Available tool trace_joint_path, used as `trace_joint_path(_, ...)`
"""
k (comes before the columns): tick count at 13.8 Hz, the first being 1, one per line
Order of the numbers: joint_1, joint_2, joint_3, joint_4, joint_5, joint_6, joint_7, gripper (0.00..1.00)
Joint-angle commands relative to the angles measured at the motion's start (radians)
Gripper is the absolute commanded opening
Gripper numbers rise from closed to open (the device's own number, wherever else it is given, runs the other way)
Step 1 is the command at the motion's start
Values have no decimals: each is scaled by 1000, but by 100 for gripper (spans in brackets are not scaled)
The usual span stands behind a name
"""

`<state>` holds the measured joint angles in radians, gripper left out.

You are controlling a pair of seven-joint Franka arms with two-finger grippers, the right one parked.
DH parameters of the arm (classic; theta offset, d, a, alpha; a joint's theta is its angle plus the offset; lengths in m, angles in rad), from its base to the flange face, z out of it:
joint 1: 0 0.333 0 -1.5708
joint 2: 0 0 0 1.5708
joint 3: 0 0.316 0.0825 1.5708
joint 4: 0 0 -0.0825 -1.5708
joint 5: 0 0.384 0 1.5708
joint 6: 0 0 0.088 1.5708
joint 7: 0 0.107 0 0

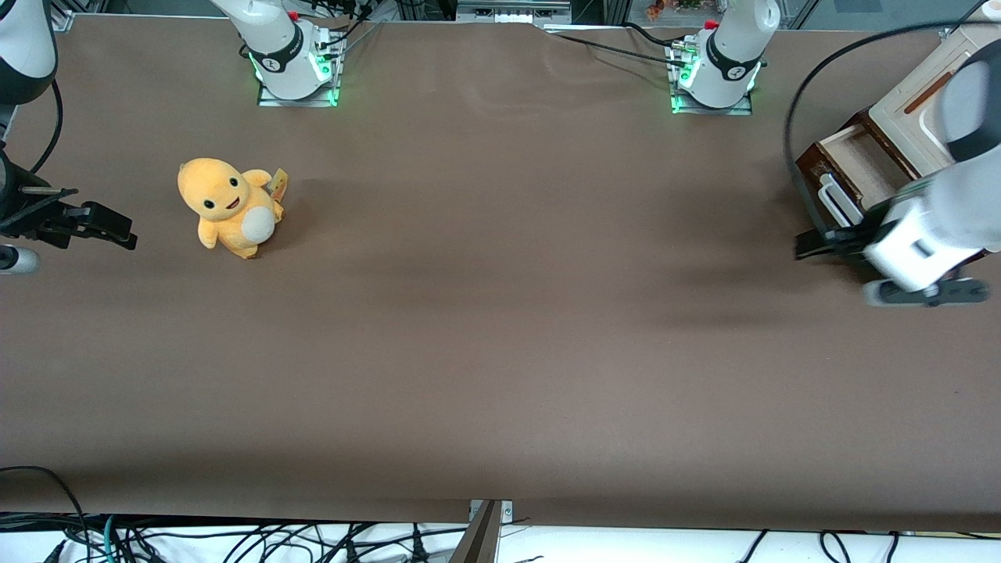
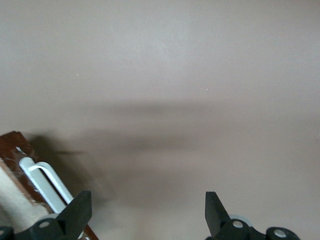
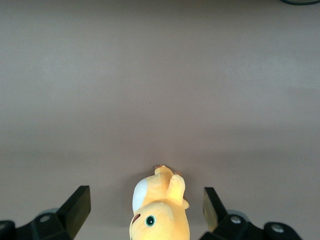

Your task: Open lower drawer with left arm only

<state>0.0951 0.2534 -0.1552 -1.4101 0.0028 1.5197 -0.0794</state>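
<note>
Pincer (image 2: 145, 220) spread, empty, just beside drawer (image 1: 848, 168), already partly out. Stiff, light wood; likely slides easily. Best hold: handle (image 2: 47, 182).

A brown table (image 1: 500, 352) spreads wide before me. Toward the parked arm's end of it sits a yellow-orange plush toy (image 1: 231, 207), with dark eyes, an open smile and a white belly, well apart from everything else. A small tan tag (image 1: 279, 182) sticks out beside its head. At my end stands a cream-white cabinet (image 1: 911, 117) with an orange-brown strip. Black cables (image 1: 235, 539) tangle below the table's near edge.
</note>
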Motion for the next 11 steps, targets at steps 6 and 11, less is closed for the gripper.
trace_joint_path(6,-110,-158,89,-154,-10,-23,35,100)
trace_joint_path(11,-143,-319,157,-348,-21,231,30,100)
